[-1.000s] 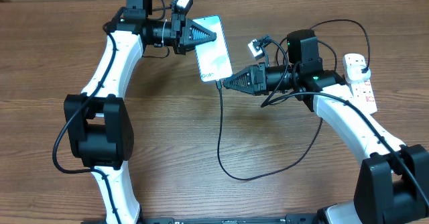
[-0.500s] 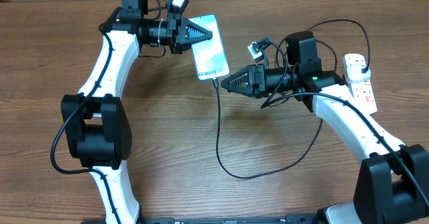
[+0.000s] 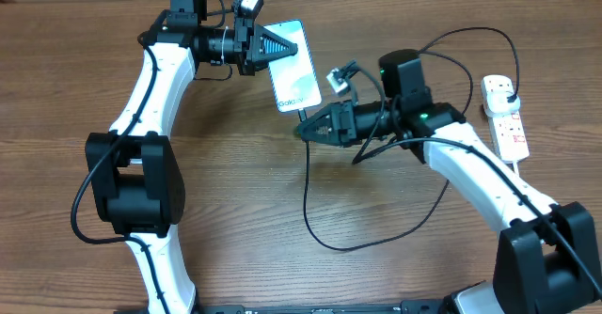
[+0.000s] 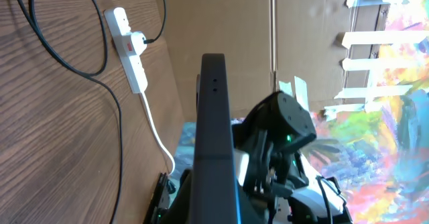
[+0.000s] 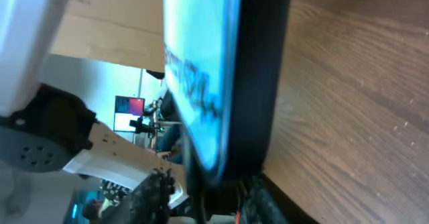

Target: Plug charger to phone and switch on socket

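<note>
The left gripper (image 3: pixel 282 44) clamps the phone (image 3: pixel 296 70), upper centre. The right gripper (image 3: pixel 303 131) has shifted left beneath it, grip unclear. The charger (image 3: pixel 307 187) seems plugged; the socket (image 3: pixel 508 126) switch remains.

Left arm (image 3: pixel 155 74) and right arm (image 3: pixel 475 159): white link shells, black joint housings, black base blocks. Each wrist carries a small white-cased camera (image 3: pixel 252 1) and loose black cables (image 3: pixel 78 215). Black jaws taper to a ribbed wedge. A green indicator (image 3: pixel 425 118) lights the right wrist housing.
</note>
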You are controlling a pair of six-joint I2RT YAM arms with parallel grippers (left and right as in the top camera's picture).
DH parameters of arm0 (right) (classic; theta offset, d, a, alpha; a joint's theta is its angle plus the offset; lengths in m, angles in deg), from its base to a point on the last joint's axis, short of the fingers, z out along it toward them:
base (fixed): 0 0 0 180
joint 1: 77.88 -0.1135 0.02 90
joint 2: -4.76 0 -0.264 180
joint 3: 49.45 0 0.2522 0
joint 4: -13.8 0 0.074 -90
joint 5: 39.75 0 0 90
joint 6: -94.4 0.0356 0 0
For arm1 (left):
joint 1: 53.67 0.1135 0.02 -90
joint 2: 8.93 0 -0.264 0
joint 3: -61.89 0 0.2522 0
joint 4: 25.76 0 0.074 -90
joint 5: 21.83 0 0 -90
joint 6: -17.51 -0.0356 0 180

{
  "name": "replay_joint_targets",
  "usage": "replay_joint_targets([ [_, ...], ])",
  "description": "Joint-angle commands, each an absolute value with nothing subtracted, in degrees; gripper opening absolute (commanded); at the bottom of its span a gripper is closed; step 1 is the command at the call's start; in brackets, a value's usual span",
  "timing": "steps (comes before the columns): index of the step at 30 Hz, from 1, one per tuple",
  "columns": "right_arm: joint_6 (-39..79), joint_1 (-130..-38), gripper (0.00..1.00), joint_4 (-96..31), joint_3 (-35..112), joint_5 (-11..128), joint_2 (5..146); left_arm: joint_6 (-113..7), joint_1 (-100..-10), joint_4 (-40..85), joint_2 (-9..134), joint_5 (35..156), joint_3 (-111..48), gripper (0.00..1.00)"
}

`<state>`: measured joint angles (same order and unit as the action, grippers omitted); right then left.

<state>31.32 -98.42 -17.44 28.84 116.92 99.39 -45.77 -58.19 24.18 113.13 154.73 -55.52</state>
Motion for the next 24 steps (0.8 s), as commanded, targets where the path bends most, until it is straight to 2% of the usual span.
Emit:
replay_joint_targets([
  [1, 31.0, -98.7, 0.31, -17.1, 29.1, 114.3, 99.4, -45.0, -58.1, 24.1, 112.6, 158.2, -56.7, 0.04],
  [3, 31.0, -98.7, 0.18, -17.1, 29.1, 113.9, 99.4, -45.0, -58.1, 24.1, 112.6, 158.3, -56.7, 0.04],
  [6, 31.0, -98.7, 0.09, -17.0, 29.1, 113.7, 99.4, -45.0, -58.1, 24.1, 112.6, 158.3, -56.7, 0.04],
  [12, 31.0, -98.7, 0.08, -14.9, 29.1, 113.7, 99.4, -45.0, -58.1, 24.1, 112.6, 158.3, -56.7, 0.04],
  [14, 31.0, -98.7, 0.04, -14.6, 29.1, 113.7, 99.4, -45.0, -58.1, 24.1, 112.6, 158.8, -56.7, 0.04],
  [24, 31.7, -97.7, 0.04, -13.1, 29.1, 113.7, 99.4, -46.7, -58.3, 27.0, 112.6, 158.8, -56.7, 0.04],
])
